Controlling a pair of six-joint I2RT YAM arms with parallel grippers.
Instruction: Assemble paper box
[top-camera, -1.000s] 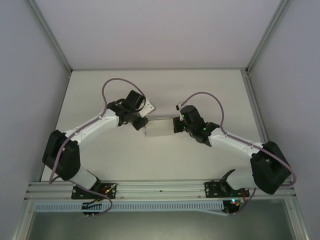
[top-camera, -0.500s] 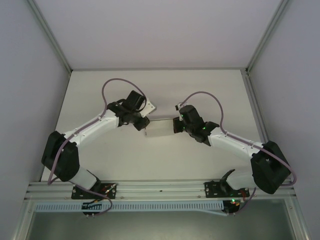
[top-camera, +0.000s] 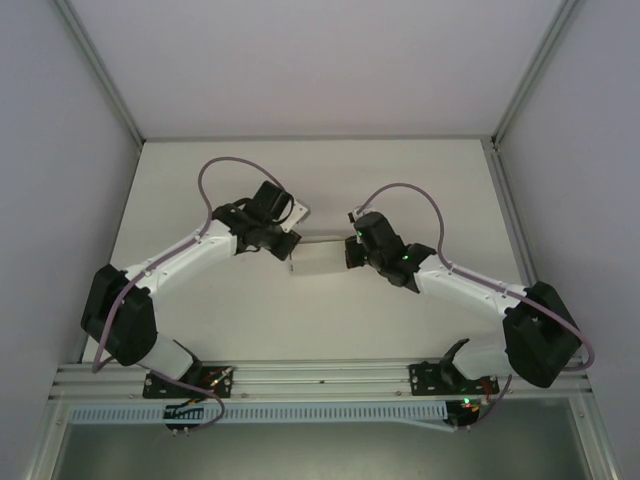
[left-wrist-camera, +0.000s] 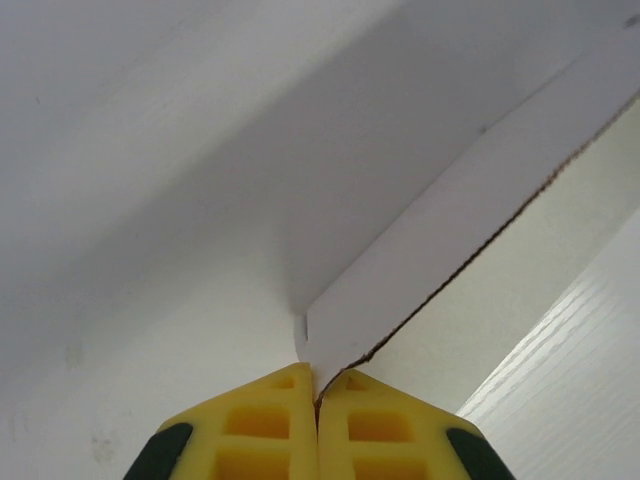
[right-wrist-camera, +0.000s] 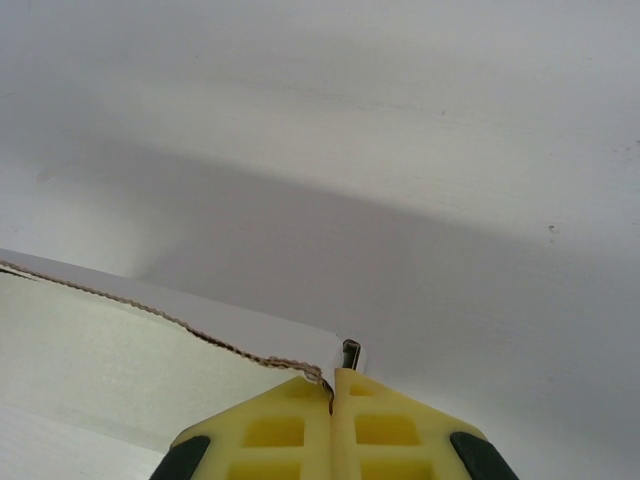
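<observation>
— pale worktop (top-camera: 400, 180) inside a grey-walled enclosure; from above we see both arms (top-camera: 190, 255) reaching in from the near rail (top-camera: 320, 378) toward the middle.

— and between them we find the paper box (top-camera: 318, 258), a white piece in the middle of the worktop. from above we cannot tell whether it rests on the surface or hangs just off it.

— we see the left claw (top-camera: 291, 255) at its left end. on the left wrist camera the yellow fingertips (left-wrist-camera: 270, 425) press together with a thin cardboard edge pinched between them. a white panel with a brown raw edge runs up and to the right from there.

— clenched on the paper box, we'd say. the right claw (top-camera: 350, 252) meets the right end. on the right wrist camera its yellow pads (right-wrist-camera: 385, 430) are also closed, gripping the corner of a white panel whose rough brown edge runs off to the left.
</observation>
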